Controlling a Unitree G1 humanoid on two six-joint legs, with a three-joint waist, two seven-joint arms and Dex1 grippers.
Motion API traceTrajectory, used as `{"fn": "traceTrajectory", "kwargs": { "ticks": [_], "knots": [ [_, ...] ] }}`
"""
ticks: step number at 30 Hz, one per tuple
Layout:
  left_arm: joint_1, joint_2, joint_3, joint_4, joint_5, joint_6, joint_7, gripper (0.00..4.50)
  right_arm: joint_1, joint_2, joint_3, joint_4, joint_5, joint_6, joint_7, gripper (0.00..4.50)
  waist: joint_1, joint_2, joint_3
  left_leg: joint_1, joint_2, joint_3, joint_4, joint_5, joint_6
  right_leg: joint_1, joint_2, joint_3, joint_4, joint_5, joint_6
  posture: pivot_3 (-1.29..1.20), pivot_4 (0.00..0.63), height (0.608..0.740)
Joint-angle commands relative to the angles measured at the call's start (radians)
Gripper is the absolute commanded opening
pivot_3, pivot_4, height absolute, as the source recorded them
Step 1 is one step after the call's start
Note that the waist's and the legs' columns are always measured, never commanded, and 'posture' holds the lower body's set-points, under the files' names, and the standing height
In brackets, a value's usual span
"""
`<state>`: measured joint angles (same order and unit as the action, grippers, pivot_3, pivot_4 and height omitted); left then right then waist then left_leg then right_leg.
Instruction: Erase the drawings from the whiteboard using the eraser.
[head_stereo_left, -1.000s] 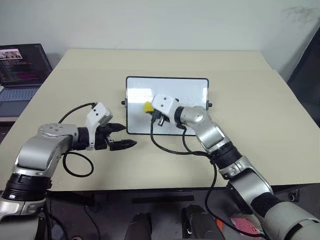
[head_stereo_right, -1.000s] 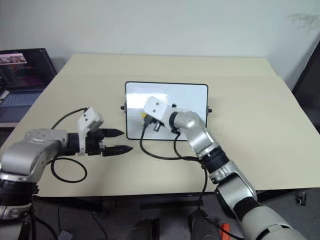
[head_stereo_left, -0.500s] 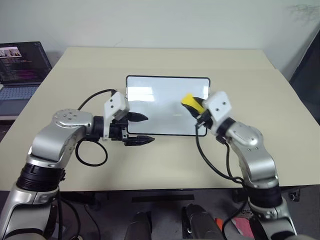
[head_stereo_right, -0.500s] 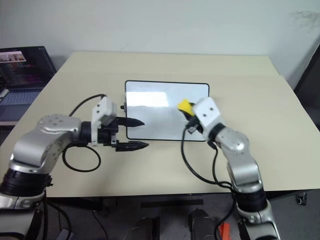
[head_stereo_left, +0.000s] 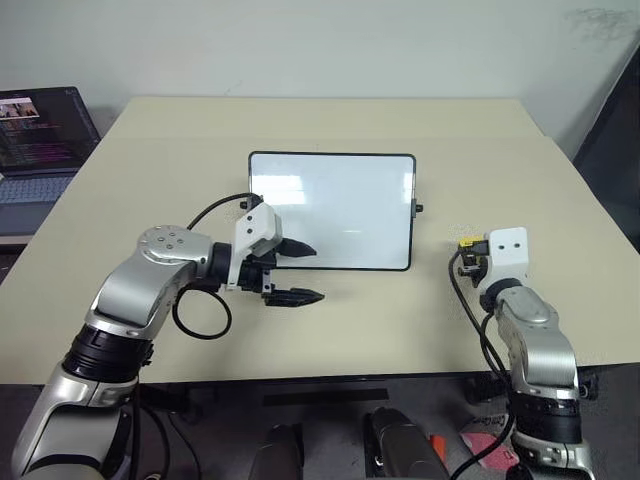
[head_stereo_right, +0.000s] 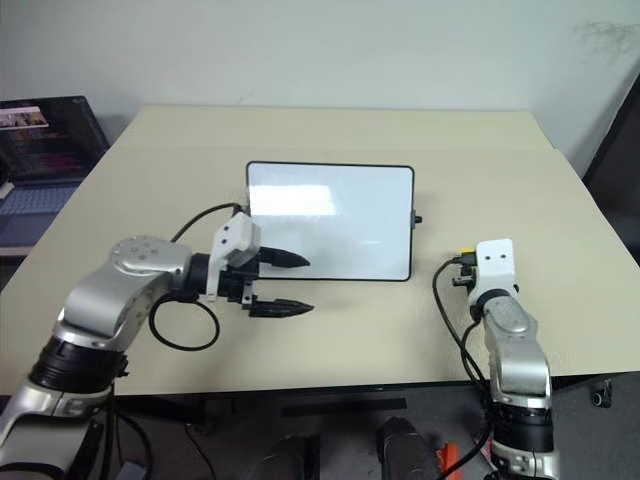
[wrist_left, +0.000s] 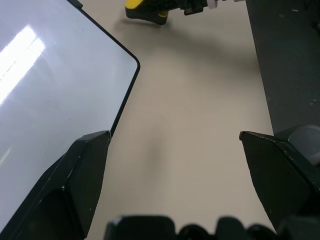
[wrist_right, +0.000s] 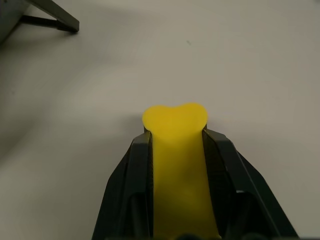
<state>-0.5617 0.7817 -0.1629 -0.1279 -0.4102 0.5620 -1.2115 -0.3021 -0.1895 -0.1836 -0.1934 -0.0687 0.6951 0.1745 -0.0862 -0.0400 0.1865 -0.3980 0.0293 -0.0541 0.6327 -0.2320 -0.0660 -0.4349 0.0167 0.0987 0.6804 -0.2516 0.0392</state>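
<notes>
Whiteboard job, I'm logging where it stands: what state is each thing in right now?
Whiteboard: propped up on the table, surface wiped, no marks visible.
Eraser: squeezed between the right gripper's fingers, off the board, over the table.
Right gripper: shut on the eraser, to the board's right.
Left gripper: open, holding nothing, at the board's near left corner.
Laptop: lid open, screen lit.

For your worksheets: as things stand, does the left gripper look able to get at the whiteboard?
Probably yes. The left gripper stands open at the whiteboard's near left corner, one finger over the board, and nothing lies between them. The right gripper holds the eraser off to the right.
</notes>
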Motion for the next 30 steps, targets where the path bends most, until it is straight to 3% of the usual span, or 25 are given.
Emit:
{"fn": "traceTrajectory", "kwargs": {
  "ticks": [1, 26, 28, 30],
  "knots": [
    [-0.007, 0.006, 0.008, -0.023, 0.006, -0.014, -0.007, 4.50, -0.056, -0.033, -0.043, 0.077, 0.028, -0.028, -0.017, 1.07, 0.000, 0.000, 0.000, 0.000, 0.000, 0.000, 0.000, 0.000, 0.000, 0.000, 0.000, 0.000, 0.000, 0.000, 0.000, 0.00, 0.150, 0.740],
    [0.022, -0.006, 0.045, -0.063, -0.053, -0.031, -0.019, 4.50, -0.102, -0.053, -0.084, 0.166, 0.166, -0.012, -0.054, 1.07, 0.001, 0.000, 0.000, 0.000, 0.000, 0.000, 0.000, 0.000, 0.000, 0.000, 0.000, 0.000, 0.000, 0.000, 0.000, 0.00, 0.150, 0.740],
    [0.019, -0.008, 0.042, -0.060, -0.050, -0.033, -0.018, 4.50, -0.103, -0.048, -0.099, 0.158, 0.186, 0.000, -0.055, 1.79, 0.001, 0.000, 0.000, 0.000, 0.000, 0.000, 0.000, 0.000, 0.000, 0.000, 0.000, 0.000, 0.000, 0.000, 0.000, 0.00, 0.150, 0.740],
    [0.019, -0.009, 0.041, -0.056, -0.049, -0.037, -0.019, 4.50, -0.103, -0.050, -0.099, 0.152, 0.197, 0.004, -0.056, 1.79, 0.001, 0.000, 0.000, 0.000, 0.000, 0.000, 0.000, 0.000, 0.000, 0.000, 0.000, 0.000, 0.000, 0.000, 0.000, 0.00, 0.150, 0.740]
  ]
}}
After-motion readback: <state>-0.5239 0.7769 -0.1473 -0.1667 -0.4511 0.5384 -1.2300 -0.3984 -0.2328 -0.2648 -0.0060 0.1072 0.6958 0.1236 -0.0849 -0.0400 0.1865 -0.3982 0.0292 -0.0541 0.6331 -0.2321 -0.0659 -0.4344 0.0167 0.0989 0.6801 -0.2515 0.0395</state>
